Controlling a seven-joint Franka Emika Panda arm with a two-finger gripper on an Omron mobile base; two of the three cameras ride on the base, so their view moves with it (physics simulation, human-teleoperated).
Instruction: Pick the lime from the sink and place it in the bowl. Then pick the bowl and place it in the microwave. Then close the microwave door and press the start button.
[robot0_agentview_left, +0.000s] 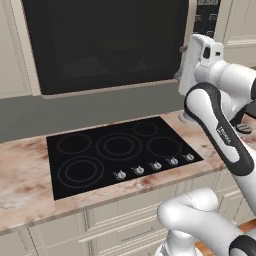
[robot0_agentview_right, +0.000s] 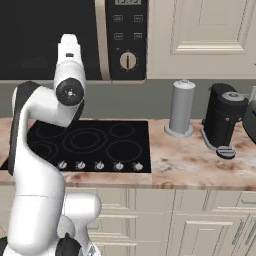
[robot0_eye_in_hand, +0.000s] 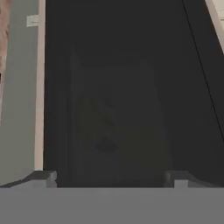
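Note:
The microwave hangs above the cooktop, and its door of dark glass looks shut against the silver-grey frame. Behind the glass a dim rounded shape, the bowl, shows faintly. To the right of the door is the control panel with its knob. My gripper is raised close in front of the door, near its right edge, and points at the glass. It is open, its fingertips wide apart with nothing between them. The lime and the sink are out of view.
A black cooktop lies in the marble counter below my arm. To the right stand a grey cylinder canister and a black coffee machine. Cream cabinets are above and below the counter.

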